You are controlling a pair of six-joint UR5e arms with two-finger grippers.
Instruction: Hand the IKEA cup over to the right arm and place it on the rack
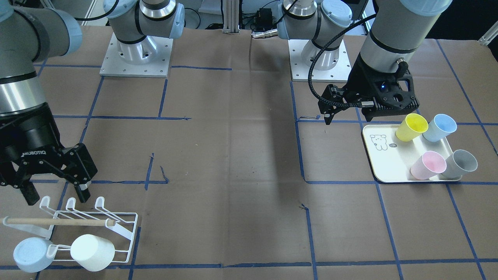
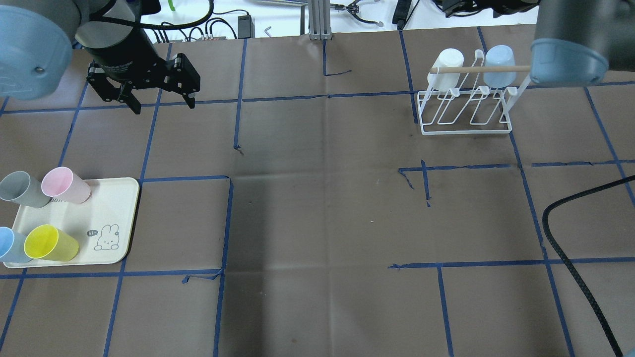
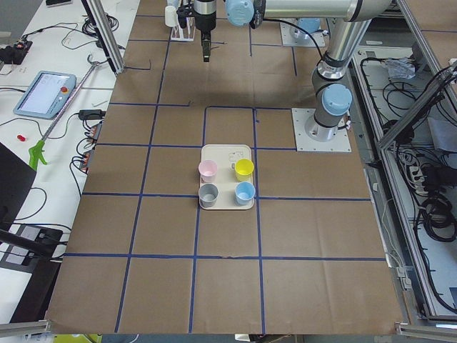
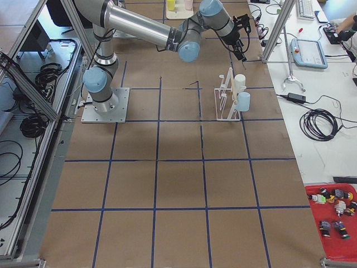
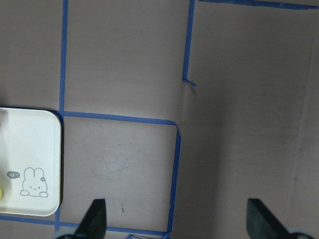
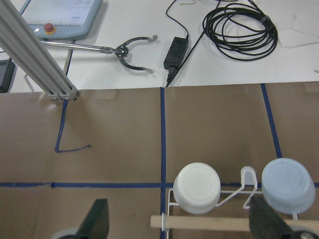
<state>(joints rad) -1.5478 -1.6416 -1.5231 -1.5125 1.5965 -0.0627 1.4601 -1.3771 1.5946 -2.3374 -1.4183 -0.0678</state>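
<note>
1. The right claw (image 1: 56, 198) has its two broad fingers apart and holds nothing. It hangs close to the rack (image 2: 465, 131), on the robot's side of it.
2. The left claw (image 2: 164, 106) is also spread wide and empty. It is raised above the desk (image 1: 233, 175), near the tray (image 1: 383, 163).
3. No cup is in either claw.
4. Two cups sit on the far row of the rack's prongs: a white cup (image 1: 92, 252) and a pale blue cup (image 1: 32, 254), side by side. Each is tilted, with its long axis leaning, the closed bottom pointing up and away from the robot and the mouth toward the rack.
5. Four cups stand on the tray, well apart from the rack: a yellow cup (image 1: 411, 127), a blue cup (image 1: 439, 127), a pink cup (image 1: 428, 165) and a grey cup (image 1: 461, 164). All stand upright, long axis vertical, mouth up.
</note>
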